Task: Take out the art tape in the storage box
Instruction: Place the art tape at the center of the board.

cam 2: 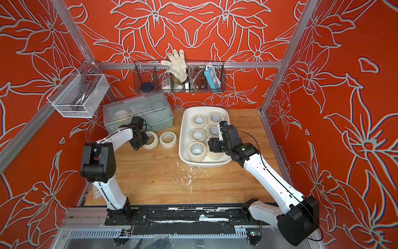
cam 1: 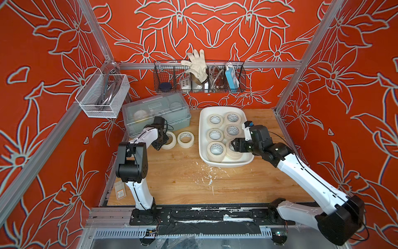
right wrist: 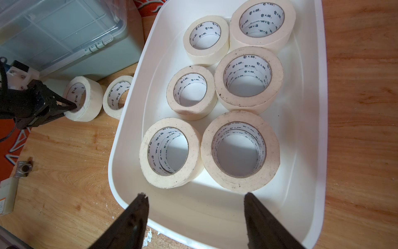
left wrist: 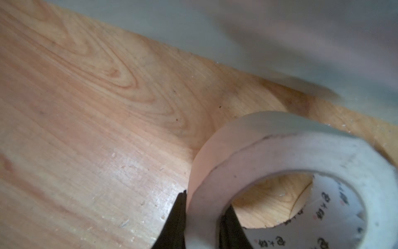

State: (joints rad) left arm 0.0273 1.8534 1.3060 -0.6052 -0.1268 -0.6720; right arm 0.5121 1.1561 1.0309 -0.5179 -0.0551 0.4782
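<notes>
Cream art tape (right wrist: 205,148) sits in six spots inside the white storage box (right wrist: 133,107), in two columns lying flat. The column on the right arm's side looks stacked two high. Lying flat leaves each core facing up, which likely makes room for a finger to enter.

Two rolls are already out on the desk (cam 1: 172,183), beside the grey-green box (cam 1: 155,116). The left end effector (left wrist: 203,217) is pinched narrow on the wall of a tilted roll (left wrist: 280,151), one finger inside the core and one outside. I cannot tell whether its lower edge touches the desk. A flat roll (cam 1: 185,139) lies just beside it.

The right end effector (right wrist: 195,195) hangs empty over the box's near end with its jaws wide, probably spread to straddle a roll's wall.
</notes>
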